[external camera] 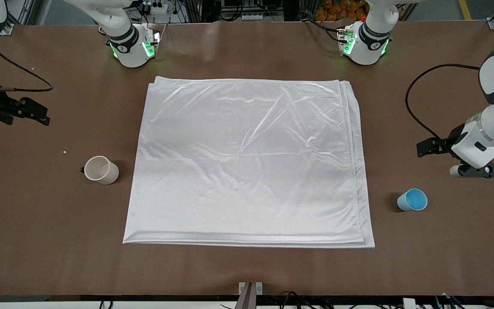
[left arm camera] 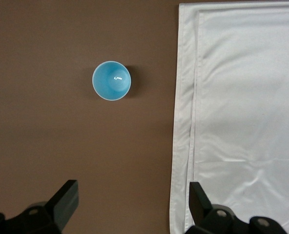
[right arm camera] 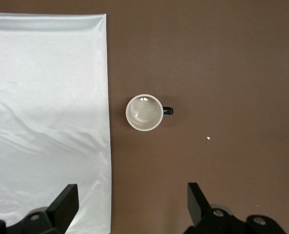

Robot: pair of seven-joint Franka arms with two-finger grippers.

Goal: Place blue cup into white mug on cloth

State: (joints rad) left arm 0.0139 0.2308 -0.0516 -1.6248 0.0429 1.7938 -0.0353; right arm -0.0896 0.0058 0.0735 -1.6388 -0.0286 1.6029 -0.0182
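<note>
The blue cup stands upright on the bare table at the left arm's end, beside the cloth. It also shows in the left wrist view. The white mug with its black handle stands upright on the bare table at the right arm's end, beside the cloth, and also shows in the right wrist view. My left gripper is open and empty, high over the bare table and the cloth's edge. My right gripper is open and empty, high over the table and the cloth's edge.
The brown table holds the cloth, the cup and the mug. A small white crumb lies near the mug. Both arm bases stand along the table's edge farthest from the front camera. Cables hang at both ends.
</note>
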